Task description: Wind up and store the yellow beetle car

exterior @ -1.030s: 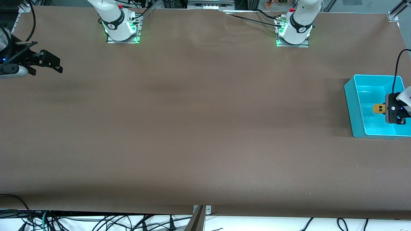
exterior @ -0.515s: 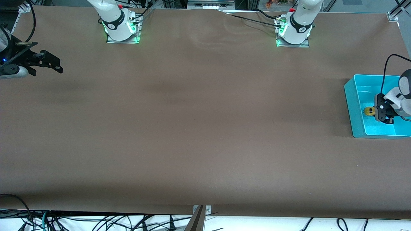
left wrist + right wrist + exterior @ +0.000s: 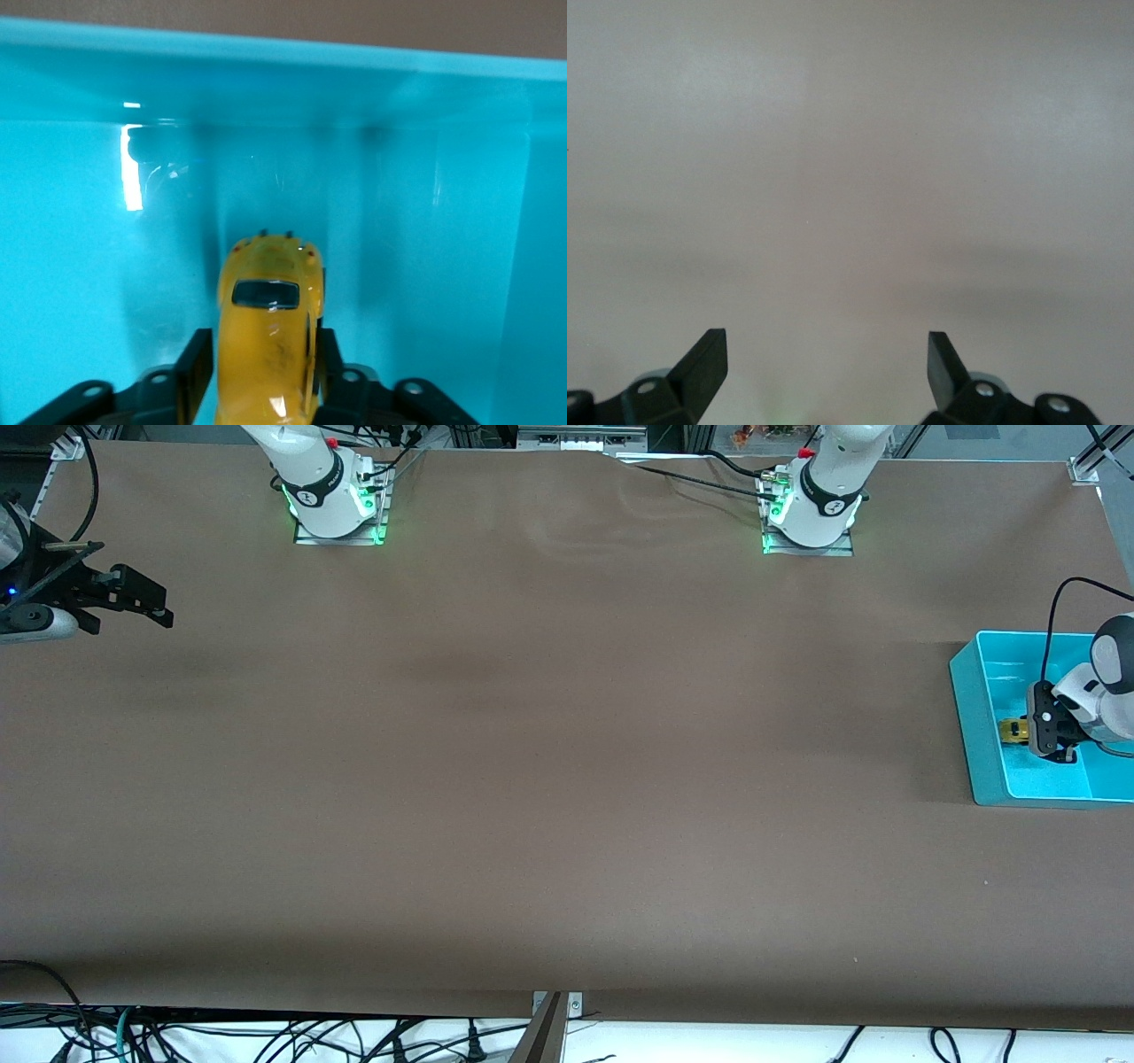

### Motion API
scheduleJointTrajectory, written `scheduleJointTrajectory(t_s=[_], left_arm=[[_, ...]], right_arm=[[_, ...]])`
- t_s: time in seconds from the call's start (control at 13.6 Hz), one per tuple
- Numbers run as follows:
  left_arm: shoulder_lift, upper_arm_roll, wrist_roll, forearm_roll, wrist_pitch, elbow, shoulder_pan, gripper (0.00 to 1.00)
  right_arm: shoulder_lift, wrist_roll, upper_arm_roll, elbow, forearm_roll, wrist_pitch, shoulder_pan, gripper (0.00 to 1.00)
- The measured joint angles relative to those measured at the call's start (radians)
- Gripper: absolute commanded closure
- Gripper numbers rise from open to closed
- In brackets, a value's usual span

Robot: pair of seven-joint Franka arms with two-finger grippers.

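The yellow beetle car is being let go inside the teal bin at the left arm's end of the table. My left gripper is opening around it, tilted sideways, with the car pointing at the bin wall that faces the table's middle. In the left wrist view the car sits between the two black fingers, its rounded nose and dark window toward the bin's wall. My right gripper waits open and empty over the table at the right arm's end; it also shows in the right wrist view.
The brown table stretches between the two arms' bases. Cables hang along the table's edge nearest the front camera. A black cable loops above the bin.
My left gripper has lowered the car into the bin, moving slightly toward the table's middle. The right arm has not moved.
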Motion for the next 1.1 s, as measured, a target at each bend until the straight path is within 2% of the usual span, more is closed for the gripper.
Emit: scheduleJointTrajectory(t_s=[0.37,0.59,0.81,1.1], left_arm=[[-0.049,-0.059,0.019,-0.001,-0.034,0.031,0.001,0.0],[-0.109,-0.157,0.012,-0.011,-0.201,0.119,0.003,0.0],[-0.132,-0.252,-0.078,-0.085,-0.362,0.226,0.002,0.0],[-0.131,-0.335,-0.303,-0.151,-0.472,0.263,-0.001,0.0]], right_arm=[[0.0,0.0,0.0,0.0,0.0,0.0,0.0,0.0],[0.0,0.0,0.0,0.0,0.0,-0.001,0.0,0.0],[0.0,0.0,0.0,0.0,0.0,-0.001,0.0,0.0],[0.0,0.0,0.0,0.001,0.0,-0.001,0.0,0.0]])
